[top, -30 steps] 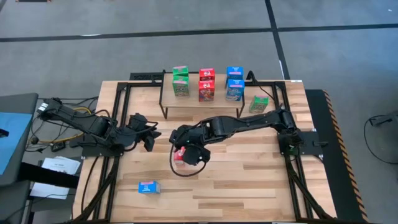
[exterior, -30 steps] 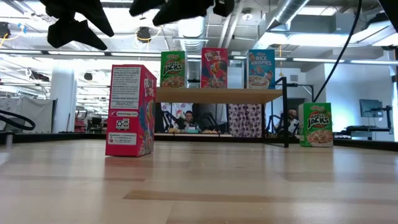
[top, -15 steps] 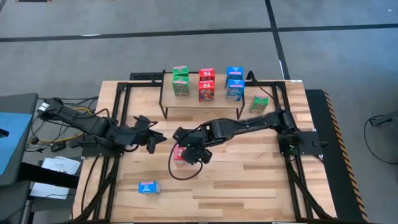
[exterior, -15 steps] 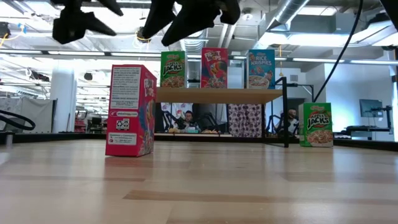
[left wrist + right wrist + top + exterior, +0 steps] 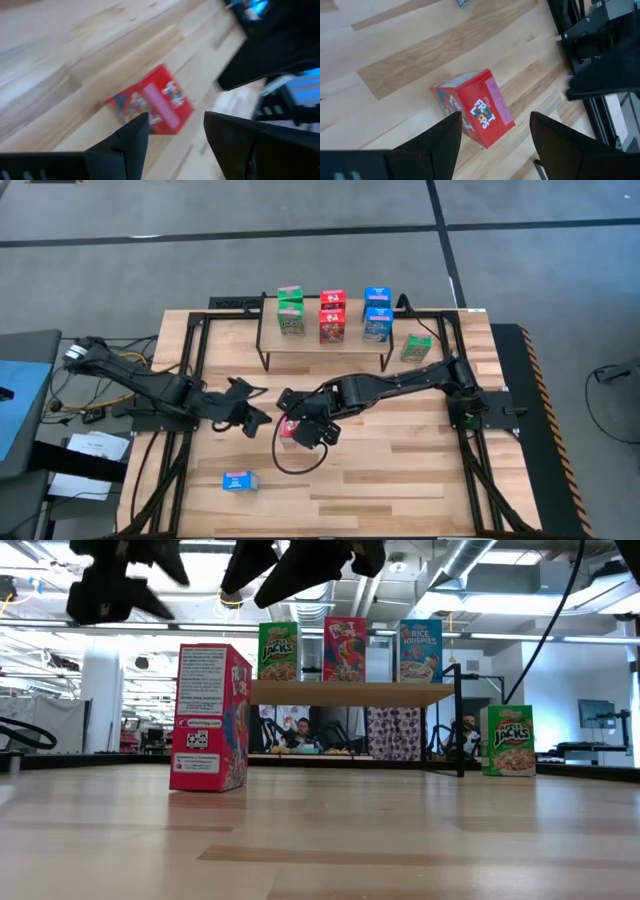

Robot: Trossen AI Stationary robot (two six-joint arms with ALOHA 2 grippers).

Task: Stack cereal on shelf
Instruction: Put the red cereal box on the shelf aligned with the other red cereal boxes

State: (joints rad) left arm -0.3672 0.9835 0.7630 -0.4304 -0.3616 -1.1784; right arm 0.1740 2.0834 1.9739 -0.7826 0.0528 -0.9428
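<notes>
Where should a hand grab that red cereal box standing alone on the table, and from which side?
Grip the red box across its two narrow sides near the top, coming straight down. It stands upright and free on the table, and both hands, right and left, hover open above it.

A red cereal box [image 5: 288, 429] stands upright mid-tabletop [image 5: 400, 470], with the right claw [image 5: 305, 427] above it and the left claw [image 5: 253, 418] just to its left, crowding that spot. The shelf [image 5: 325, 343] blocks the far middle. Near and right, the boards lie open, apart from a blue box [image 5: 239, 480] lying near-left.
</notes>
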